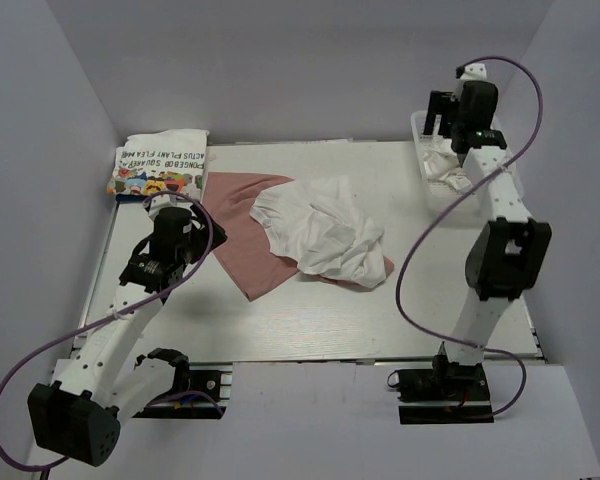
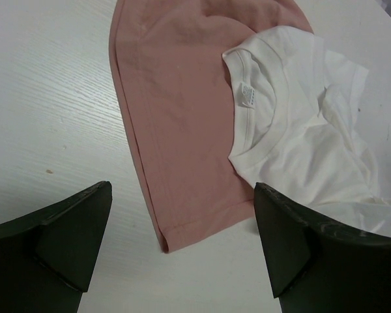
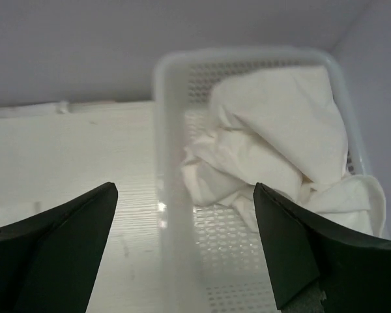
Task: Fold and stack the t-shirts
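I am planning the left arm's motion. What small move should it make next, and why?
Probably lower the open left fingers onto the crumpled white t-shirt and pull it aside: it lies on the pink t-shirt, which cannot be spread flat while covered.

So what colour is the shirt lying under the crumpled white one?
Dusty pink cotton t-shirt, clearest in left wrist view.
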`<state>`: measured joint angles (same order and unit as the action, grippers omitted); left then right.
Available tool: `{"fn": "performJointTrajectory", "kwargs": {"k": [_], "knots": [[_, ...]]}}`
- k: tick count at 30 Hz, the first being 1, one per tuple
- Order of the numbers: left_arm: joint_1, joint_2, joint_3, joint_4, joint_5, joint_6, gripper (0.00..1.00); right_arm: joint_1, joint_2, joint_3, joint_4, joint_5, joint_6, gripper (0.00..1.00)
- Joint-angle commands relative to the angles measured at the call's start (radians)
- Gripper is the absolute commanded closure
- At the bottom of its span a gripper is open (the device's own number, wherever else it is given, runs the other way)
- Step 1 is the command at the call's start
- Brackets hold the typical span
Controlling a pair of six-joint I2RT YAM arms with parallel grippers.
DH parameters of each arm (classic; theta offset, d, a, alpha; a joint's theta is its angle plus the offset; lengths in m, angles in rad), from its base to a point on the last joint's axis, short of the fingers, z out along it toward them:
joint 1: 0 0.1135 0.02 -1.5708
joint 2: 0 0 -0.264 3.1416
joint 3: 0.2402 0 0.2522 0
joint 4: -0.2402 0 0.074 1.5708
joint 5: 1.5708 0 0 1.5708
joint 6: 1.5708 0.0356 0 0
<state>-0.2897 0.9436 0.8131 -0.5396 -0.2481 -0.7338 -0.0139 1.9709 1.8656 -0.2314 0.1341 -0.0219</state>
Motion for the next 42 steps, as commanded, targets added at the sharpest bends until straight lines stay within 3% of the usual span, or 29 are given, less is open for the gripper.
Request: {"fn": "performJointTrajectory", "kwargs": {"k": [1, 5, 10, 14, 18, 19, 20, 21, 23, 24, 32, 41, 42], "knots": [[0.004, -0.022, 0.034, -0.02, 0.055, 0.01, 0.0, 0.17, -0.278, -0.161, 0.036, -0.059, -0.136, 0.1], [0.004, -0.069, 0.012, -0.062, 0.066, -0.016, 0.0, 0.385, -0.374, -0.356, 0.063, 0.01, -0.161, 0.1], [0.004, -0.141, -0.022, -0.095, 0.056, -0.055, 0.0, 0.54, -0.457, -0.634, 0.18, -0.053, 0.115, 0.1], [0.004, -0.175, -0.022, -0.108, 0.053, -0.055, 0.0, 0.604, -0.411, -0.761, 0.184, -0.016, 0.201, 0.1], [0.004, -0.175, -0.031, -0.117, 0.044, -0.064, 0.0, 0.65, -0.273, -0.781, 0.15, -0.01, 0.235, 0.1], [0.004, -0.175, -0.031, -0.117, 0.044, -0.064, 0.0, 0.66, -0.262, -0.751, 0.136, -0.001, 0.235, 0.13], [0.004, -0.163, -0.02, -0.126, 0.044, -0.064, 0.0, 0.669, -0.257, -0.738, 0.126, 0.04, 0.232, 0.23], [0.004, -0.163, -0.02, -0.126, 0.044, -0.064, 0.0, 0.672, -0.267, -0.693, 0.088, 0.056, 0.229, 0.56], [0.004, -0.152, -0.011, -0.135, 0.035, -0.064, 0.0, 0.681, -0.346, -0.674, 0.092, 0.123, 0.224, 0.96], [0.004, -0.152, -0.011, -0.135, 0.035, -0.064, 0.0, 0.681, -0.375, -0.646, 0.095, 0.137, 0.234, 1.0], [0.004, -0.108, -0.011, -0.105, 0.064, -0.064, 0.0, 0.634, -0.609, -0.534, 0.295, 0.372, 0.179, 1.0], [0.004, -0.037, -0.002, -0.105, 0.036, -0.064, 0.0, 0.306, -0.408, -0.059, 0.181, 0.374, 0.097, 1.0], [0.004, -0.037, -0.002, -0.105, 0.024, -0.064, 0.0, 0.284, -0.385, 0.063, 0.173, 0.377, 0.088, 1.0]]}}
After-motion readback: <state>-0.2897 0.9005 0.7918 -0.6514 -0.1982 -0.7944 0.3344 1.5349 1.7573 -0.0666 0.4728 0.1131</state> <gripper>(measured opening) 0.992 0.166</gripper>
